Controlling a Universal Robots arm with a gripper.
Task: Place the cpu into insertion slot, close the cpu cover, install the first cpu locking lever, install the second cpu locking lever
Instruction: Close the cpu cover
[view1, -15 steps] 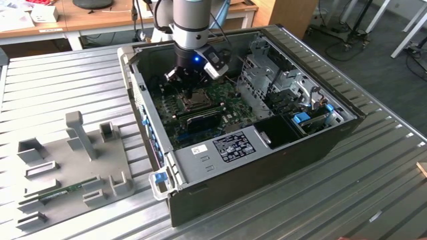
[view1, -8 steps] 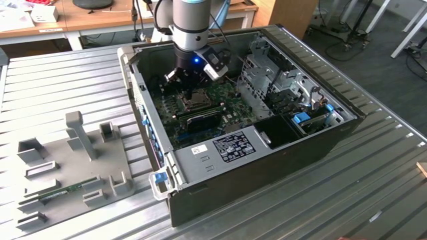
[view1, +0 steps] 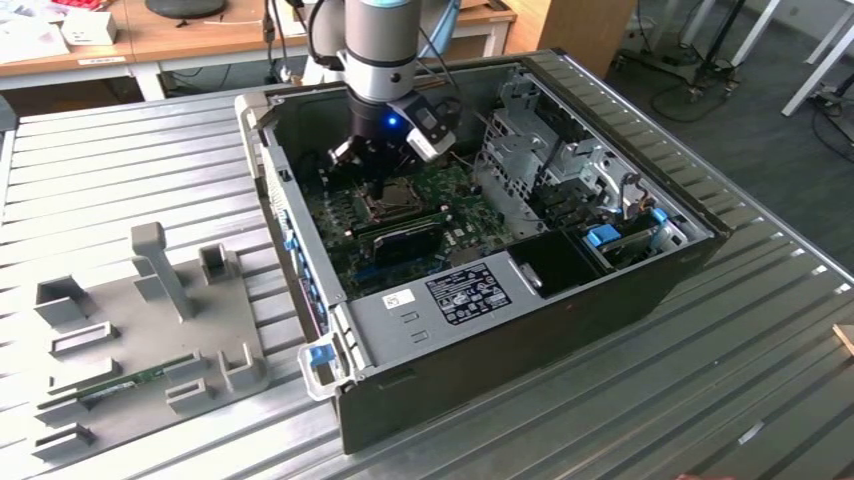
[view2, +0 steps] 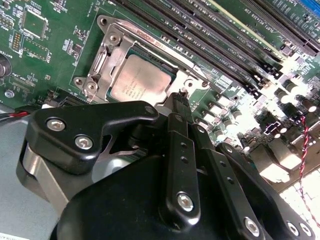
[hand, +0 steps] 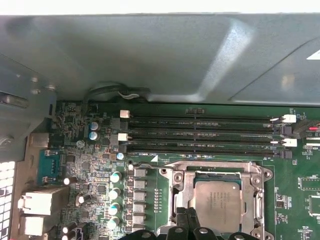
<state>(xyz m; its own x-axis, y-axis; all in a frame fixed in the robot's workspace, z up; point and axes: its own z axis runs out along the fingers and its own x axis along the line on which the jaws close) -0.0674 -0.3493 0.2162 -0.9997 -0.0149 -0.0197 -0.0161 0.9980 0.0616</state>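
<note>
Well to the exterior view's left of the insertion slot (view1: 388, 197), a grey fixture tray (view1: 134, 330). Right above the slot, the gripper (view1: 358, 160), pinched narrow on nothing. Inside the slot, the cpu (view2: 140, 82), seated flat; around it, the cpu cover (view2: 106, 56), apparently lying down. Placing judged done, cover likely closed; locking levers impossible to judge. To the slot's right in the exterior view, a metal drive cage (view1: 534, 150).

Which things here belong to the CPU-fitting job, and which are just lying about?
Job: cpu, cover, claw.
Lying about: grey tray, green strip on it, memory slots, drive cage.
</note>
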